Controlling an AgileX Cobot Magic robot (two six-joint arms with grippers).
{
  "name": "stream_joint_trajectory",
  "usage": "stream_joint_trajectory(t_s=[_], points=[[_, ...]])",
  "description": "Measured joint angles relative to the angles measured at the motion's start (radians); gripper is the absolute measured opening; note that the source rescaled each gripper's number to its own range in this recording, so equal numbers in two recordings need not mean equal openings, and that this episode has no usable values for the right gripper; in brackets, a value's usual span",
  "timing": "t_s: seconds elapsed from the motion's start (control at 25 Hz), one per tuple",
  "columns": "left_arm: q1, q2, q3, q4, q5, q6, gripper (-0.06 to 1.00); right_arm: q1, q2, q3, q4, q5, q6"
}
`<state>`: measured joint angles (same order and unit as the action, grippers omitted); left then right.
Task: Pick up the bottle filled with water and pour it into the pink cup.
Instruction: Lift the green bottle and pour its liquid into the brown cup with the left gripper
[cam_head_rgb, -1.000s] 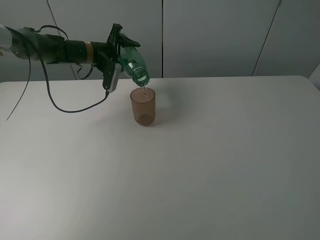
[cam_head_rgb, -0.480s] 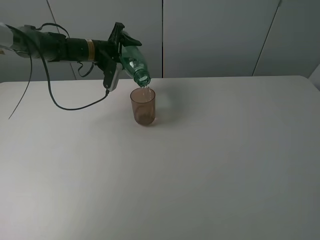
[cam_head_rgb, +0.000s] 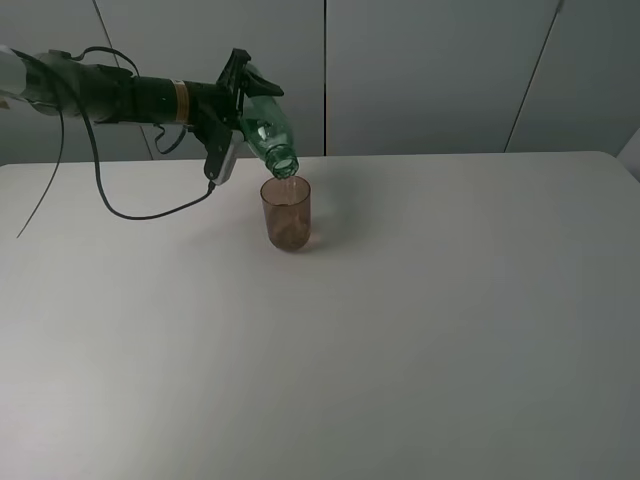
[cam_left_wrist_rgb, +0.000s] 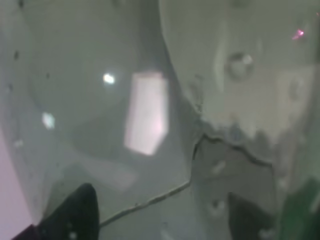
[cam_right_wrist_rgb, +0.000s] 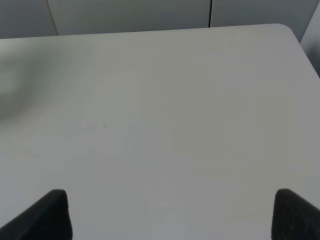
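Note:
My left gripper (cam_head_rgb: 238, 112) is shut on the green bottle (cam_head_rgb: 262, 128) and holds it tilted in the air at the back left of the table. The bottle's open mouth points down, just above the rim of the pink cup (cam_head_rgb: 287, 213). A thin stream of water runs from the mouth into the cup, which stands upright on the table. In the left wrist view the bottle's clear wall (cam_left_wrist_rgb: 150, 115) fills the picture between the dark fingertips (cam_left_wrist_rgb: 75, 212). My right gripper (cam_right_wrist_rgb: 172, 220) is open and empty over bare table; it does not show in the high view.
The white table (cam_head_rgb: 400, 320) has its back edge close behind the cup, with grey wall panels (cam_head_rgb: 430, 70) beyond. A black cable (cam_head_rgb: 150, 215) hangs from the left arm and loops down onto the table left of the cup.
The bottle has tipped a little steeper and its mouth has come down closer to the cup's rim. The cup has not moved.

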<state>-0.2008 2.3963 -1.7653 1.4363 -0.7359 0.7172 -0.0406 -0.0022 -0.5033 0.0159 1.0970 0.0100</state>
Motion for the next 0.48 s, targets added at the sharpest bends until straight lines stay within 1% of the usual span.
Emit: stream_joint_trajectory(t_s=[0.32, 0.48], points=[[0.000, 0.000, 0.000, 0.005, 0.000, 0.056, 0.00, 0.000, 0.000, 0.000, 0.000, 0.000, 0.000], [0.000, 0.000, 0.000, -0.009, -0.006, 0.074, 0.00, 0.000, 0.000, 0.000, 0.000, 0.000, 0.000]])
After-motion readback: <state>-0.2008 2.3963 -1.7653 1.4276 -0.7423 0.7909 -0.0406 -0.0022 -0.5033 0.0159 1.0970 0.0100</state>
